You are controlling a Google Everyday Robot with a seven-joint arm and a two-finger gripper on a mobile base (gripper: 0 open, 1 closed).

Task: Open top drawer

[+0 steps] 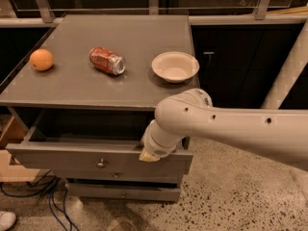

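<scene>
The top drawer [62, 160] is pulled out from the grey cabinet, its flat grey front carrying a small round metal knob [101, 164] at centre. Its inside looks dark and shows nothing in it. My white arm reaches in from the right, and the gripper [148, 156] sits at the upper edge of the drawer front, right of the knob. Only a pale tip shows below the wrist; the rest is hidden behind the arm.
On the cabinet top [120, 37] lie an orange [41, 59], a red soda can [107, 60] on its side and a white bowl [175, 66]. Two lower drawers [120, 192] sit under the open one. Cables [29, 196] lie on the floor at left. A white post [288, 71] stands at right.
</scene>
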